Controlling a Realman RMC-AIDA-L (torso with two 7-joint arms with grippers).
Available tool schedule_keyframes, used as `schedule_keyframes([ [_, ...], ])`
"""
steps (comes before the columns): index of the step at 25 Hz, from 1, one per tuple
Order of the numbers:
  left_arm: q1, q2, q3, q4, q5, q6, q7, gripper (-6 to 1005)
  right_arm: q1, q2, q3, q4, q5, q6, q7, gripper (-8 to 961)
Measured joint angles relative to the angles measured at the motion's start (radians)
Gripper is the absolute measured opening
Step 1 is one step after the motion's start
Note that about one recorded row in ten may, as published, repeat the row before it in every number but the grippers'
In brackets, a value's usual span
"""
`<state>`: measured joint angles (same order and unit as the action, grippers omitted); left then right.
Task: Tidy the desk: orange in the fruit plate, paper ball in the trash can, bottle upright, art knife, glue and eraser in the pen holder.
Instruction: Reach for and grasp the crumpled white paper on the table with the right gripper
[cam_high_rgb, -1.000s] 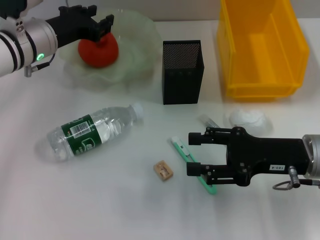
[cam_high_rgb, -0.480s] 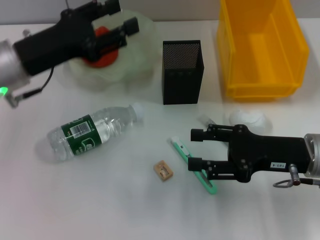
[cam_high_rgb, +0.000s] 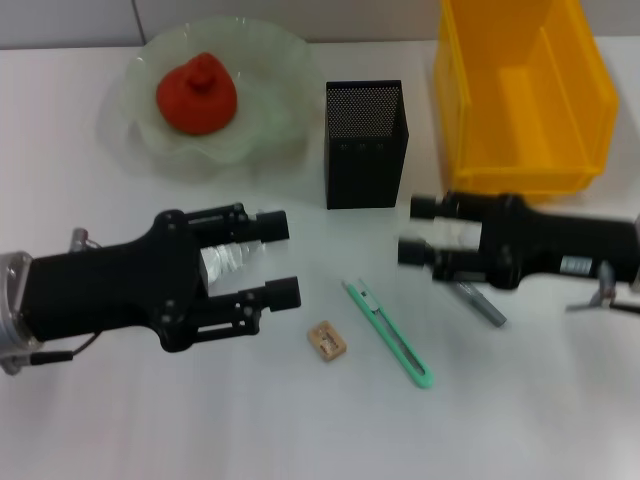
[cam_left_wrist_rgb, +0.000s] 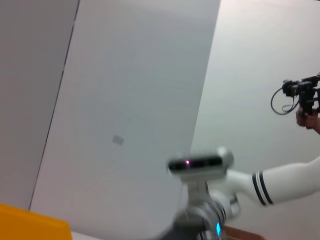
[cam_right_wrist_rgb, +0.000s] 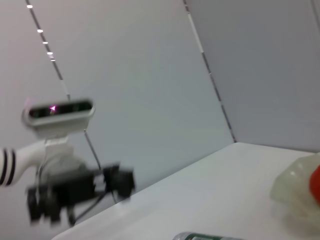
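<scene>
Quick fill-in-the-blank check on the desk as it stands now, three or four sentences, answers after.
1. The orange lies in the fruit ____.
2. The art knife lies flat on the desk between the eraser and the ____ gripper.
3. The left gripper is open above the ____.
4. The trash can stands to the right of the black pen ____.

Answers: plate; right; bottle; holder

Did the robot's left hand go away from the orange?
Yes. The left hand was at the orange in the fruit plate; now it is nearer the robot, fingers open over the lying bottle.
</scene>
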<state>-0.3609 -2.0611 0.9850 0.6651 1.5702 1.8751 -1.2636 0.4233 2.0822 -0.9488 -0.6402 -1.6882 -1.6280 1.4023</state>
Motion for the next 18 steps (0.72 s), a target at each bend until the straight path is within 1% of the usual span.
schedule_keyframes([
  [1,-0.004,0.000,-0.002,-0.041,0.011,-0.008,0.024,666,0.000,0.000,0.000,-0.047,-0.002,0.001,0.051,731],
  [4,-0.006,0.001,-0.003,-0.061,0.012,-0.015,0.037,663,0.006,-0.002,-0.004,-0.215,-0.036,0.007,0.261,731],
  [5,-0.006,0.001,-0.003,-0.061,0.012,-0.015,0.037,663,0.016,-0.007,-0.005,-0.267,-0.065,-0.003,0.316,731],
  [7,-0.006,0.001,-0.003,-0.061,0.012,-0.015,0.037,664,0.046,-0.019,-0.004,-0.378,-0.149,-0.041,0.448,731],
  [9,-0.006,0.001,-0.002,-0.066,0.013,-0.023,0.043,665,0.086,-0.031,-0.003,-0.510,-0.279,-0.084,0.611,732],
  [12,-0.008,-0.001,0.010,-0.072,0.014,-0.036,0.046,667,0.151,-0.038,-0.007,-0.662,-0.494,-0.124,0.838,732],
  [13,-0.008,-0.001,0.010,-0.072,0.014,-0.036,0.046,667,0.181,-0.040,-0.010,-0.694,-0.576,-0.149,0.899,732],
  [14,-0.009,-0.001,0.014,-0.076,0.014,-0.036,0.046,668,0.194,-0.040,-0.011,-0.704,-0.611,-0.161,0.921,732],
  [15,-0.010,-0.002,0.026,-0.079,0.014,-0.037,0.046,668,0.229,-0.040,-0.016,-0.717,-0.698,-0.195,0.959,732],
  [17,-0.010,-0.002,0.026,-0.079,0.014,-0.037,0.046,669,0.275,-0.032,-0.034,-0.714,-0.820,-0.228,0.990,732],
  [18,-0.012,-0.003,0.056,-0.080,0.014,-0.040,0.046,669,0.289,-0.022,-0.051,-0.707,-0.876,-0.234,0.996,732],
])
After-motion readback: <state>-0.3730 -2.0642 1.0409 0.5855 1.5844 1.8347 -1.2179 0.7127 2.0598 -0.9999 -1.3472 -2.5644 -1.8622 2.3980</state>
